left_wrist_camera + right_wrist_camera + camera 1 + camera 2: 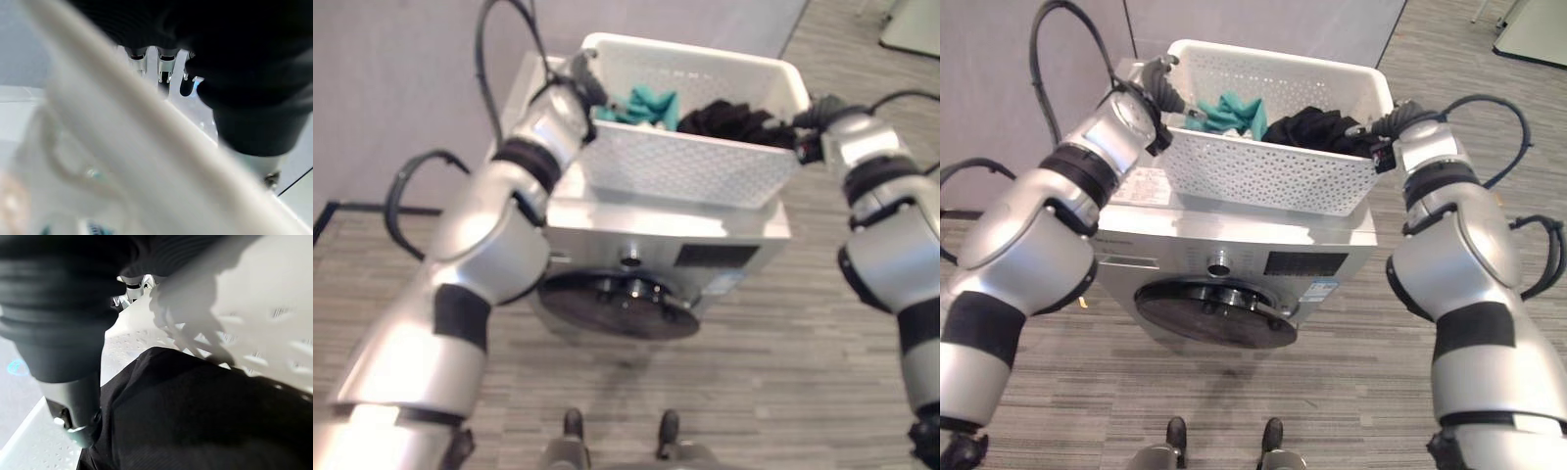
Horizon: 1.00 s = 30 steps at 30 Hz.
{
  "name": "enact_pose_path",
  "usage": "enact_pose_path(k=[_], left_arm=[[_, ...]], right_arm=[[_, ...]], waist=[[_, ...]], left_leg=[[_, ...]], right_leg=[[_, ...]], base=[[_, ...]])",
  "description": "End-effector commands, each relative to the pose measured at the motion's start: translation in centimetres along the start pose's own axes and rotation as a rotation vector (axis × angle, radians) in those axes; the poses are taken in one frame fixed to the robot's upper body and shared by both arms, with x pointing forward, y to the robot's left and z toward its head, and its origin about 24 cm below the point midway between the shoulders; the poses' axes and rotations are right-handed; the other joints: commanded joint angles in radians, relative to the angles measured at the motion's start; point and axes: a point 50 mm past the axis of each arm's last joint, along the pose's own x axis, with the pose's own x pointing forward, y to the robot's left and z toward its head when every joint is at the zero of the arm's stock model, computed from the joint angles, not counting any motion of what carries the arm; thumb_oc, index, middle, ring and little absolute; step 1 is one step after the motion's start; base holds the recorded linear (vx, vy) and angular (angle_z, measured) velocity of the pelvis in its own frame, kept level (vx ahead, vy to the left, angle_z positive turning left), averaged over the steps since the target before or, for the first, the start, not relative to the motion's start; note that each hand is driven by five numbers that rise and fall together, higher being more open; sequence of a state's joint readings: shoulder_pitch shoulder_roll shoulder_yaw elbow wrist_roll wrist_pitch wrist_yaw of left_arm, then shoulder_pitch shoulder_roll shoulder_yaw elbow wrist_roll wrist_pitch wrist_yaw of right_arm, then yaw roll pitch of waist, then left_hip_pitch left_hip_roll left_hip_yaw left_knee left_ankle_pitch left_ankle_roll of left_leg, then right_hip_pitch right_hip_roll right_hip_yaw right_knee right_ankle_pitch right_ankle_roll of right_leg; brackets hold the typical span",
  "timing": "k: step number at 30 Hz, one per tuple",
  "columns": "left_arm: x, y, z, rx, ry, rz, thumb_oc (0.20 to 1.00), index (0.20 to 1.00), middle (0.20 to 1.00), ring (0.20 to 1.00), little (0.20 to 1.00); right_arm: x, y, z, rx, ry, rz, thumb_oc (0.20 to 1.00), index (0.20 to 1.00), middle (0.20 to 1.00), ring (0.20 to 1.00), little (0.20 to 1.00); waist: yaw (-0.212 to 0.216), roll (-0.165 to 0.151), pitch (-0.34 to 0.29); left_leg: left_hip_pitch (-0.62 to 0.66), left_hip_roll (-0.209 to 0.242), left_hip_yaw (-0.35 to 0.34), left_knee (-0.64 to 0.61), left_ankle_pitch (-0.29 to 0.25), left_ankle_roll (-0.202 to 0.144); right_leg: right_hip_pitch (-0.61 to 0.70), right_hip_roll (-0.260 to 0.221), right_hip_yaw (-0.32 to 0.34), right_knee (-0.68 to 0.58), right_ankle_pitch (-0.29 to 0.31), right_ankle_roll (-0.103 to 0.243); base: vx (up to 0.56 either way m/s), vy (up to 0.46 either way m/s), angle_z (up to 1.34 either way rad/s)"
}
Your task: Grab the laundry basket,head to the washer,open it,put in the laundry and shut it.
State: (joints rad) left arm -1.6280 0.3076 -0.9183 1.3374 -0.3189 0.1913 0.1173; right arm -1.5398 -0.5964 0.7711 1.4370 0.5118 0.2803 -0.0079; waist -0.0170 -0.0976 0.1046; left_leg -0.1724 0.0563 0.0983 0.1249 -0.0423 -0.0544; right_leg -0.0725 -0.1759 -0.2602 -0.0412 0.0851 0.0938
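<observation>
A white perforated laundry basket (1263,171) sits at the top of a silver washer (666,240); whether it rests on it or hangs just above, I cannot tell. Inside lie a teal cloth (644,103) and black clothes (1317,129), which also show in the right wrist view (195,421). My left hand (1160,90) is curled over the basket's left rim (122,142). At the right rim, my right hand (808,122) is spread open, its thumb (73,401) beside the black clothes. The washer's dark round door (1214,313) faces me and is closed.
A grey wall (401,88) stands behind and to the left of the washer. Wood-patterned floor (1351,392) stretches in front and to the right. A knob (1219,264) sits on the washer's front panel. A pale object (913,24) lies at the far right.
</observation>
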Motion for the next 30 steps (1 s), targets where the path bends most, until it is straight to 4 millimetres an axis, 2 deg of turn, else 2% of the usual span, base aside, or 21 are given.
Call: enact_pose_path(k=[1,3,6,8,14,18,21,23,28,30], left_arm=[[-1.5,4.7,9.2,-0.048,-0.286,0.138,1.0,1.0,1.0,1.0,1.0],[-1.8,4.7,10.3,-0.179,-0.337,0.108,1.0,1.0,1.0,1.0,1.0],[-2.1,4.7,10.9,-0.278,-0.374,0.095,1.0,1.0,1.0,1.0,1.0],[-2.5,5.3,11.8,-0.374,-0.43,0.117,1.0,1.0,1.0,1.0,1.0],[-3.0,7.4,11.8,-0.532,-0.494,0.182,1.0,1.0,1.0,1.0,1.0],[-3.2,8.6,11.7,-0.534,-0.513,0.239,1.0,1.0,1.0,1.0,1.0],[-3.0,9.7,10.9,-0.516,-0.482,0.285,1.0,1.0,1.0,1.0,1.0],[-2.8,11.1,9.4,-0.505,-0.442,0.323,1.0,1.0,1.0,1.0,1.0],[-2.5,11.0,8.5,-0.454,-0.415,0.33,1.0,1.0,1.0,1.0,1.0],[-2.1,10.2,8.1,-0.399,-0.395,0.309,1.0,1.0,1.0,1.0,1.0]], right_arm=[[-3.1,-4.6,9.3,0.037,-0.292,-0.135,1.0,1.0,1.0,1.0,1.0],[-3.3,-5.2,9.7,0.072,-0.303,-0.154,1.0,1.0,1.0,1.0,1.0],[-3.6,-5.7,10.1,0.114,-0.33,-0.169,1.0,1.0,1.0,1.0,1.0],[-3.8,-6.0,10.5,0.156,-0.366,-0.175,1.0,1.0,1.0,1.0,1.0],[-4.2,-5.9,11.3,0.231,-0.452,-0.168,1.0,1.0,1.0,1.0,1.0],[-4.4,-6.2,11.5,0.249,-0.482,-0.178,1.0,1.0,1.0,1.0,1.0],[-4.4,-6.6,11.3,0.223,-0.48,-0.191,1.0,1.0,1.0,1.0,1.0],[-4.2,-6.2,11.1,0.209,-0.472,-0.181,1.0,1.0,1.0,1.0,1.0],[-3.9,-5.9,10.7,0.197,-0.455,-0.167,1.0,1.0,1.0,1.0,1.0],[-3.7,-5.6,10.4,0.182,-0.443,-0.16,1.0,1.0,1.0,1.0,1.0]], waist=[[0.013,0.045,0.034],[0.009,0.049,0.029],[0.007,0.051,0.022],[0.003,0.05,0.014],[-0.006,0.052,-0.011],[-0.008,0.052,-0.021],[-0.007,0.053,-0.028],[-0.005,0.059,-0.036],[-0.001,0.06,-0.04],[0.001,0.058,-0.037]], left_leg=[[0.104,0.044,0.019,-0.051,-0.043,0.003],[0.12,0.044,0.021,-0.056,-0.05,0.002],[0.134,0.042,0.025,-0.062,-0.053,0.003],[0.144,0.039,0.029,-0.072,-0.05,0.003],[0.178,0.038,0.042,-0.098,-0.052,0.002],[0.192,0.039,0.046,-0.11,-0.05,0.0],[0.2,0.039,0.047,-0.116,-0.047,0.001],[0.214,0.041,0.059,-0.137,-0.038,-0.002],[0.218,0.043,0.065,-0.15,-0.029,-0.006],[0.219,0.045,0.065,-0.147,-0.03,-0.006]], right_leg=[[0.083,-0.073,-0.01,0.052,-0.07,0.109],[0.094,-0.071,-0.007,0.053,-0.076,0.11],[0.1,-0.07,-0.006,0.052,-0.08,0.11],[0.103,-0.069,-0.004,0.049,-0.08,0.11],[0.115,-0.064,0.006,0.038,-0.086,0.112],[0.122,-0.061,0.009,0.033,-0.089,0.112],[0.126,-0.059,0.009,0.03,-0.091,0.111],[0.128,-0.057,0.004,0.025,-0.088,0.114],[0.128,-0.056,-0.003,0.014,-0.08,0.117],[0.127,-0.054,-0.002,0.012,-0.079,0.116]], base=[[0.0,0.0,0.0],[0.0,0.0,0.0],[0.0,0.0,0.0],[0.01,0.006,-0.02],[0.03,0.01,-0.08],[0.01,0.0,-0.09],[0.0,-0.002,-0.01],[0.0,0.003,-0.05],[0.0,-0.007,-0.09],[0.0,0.0,0.0]])
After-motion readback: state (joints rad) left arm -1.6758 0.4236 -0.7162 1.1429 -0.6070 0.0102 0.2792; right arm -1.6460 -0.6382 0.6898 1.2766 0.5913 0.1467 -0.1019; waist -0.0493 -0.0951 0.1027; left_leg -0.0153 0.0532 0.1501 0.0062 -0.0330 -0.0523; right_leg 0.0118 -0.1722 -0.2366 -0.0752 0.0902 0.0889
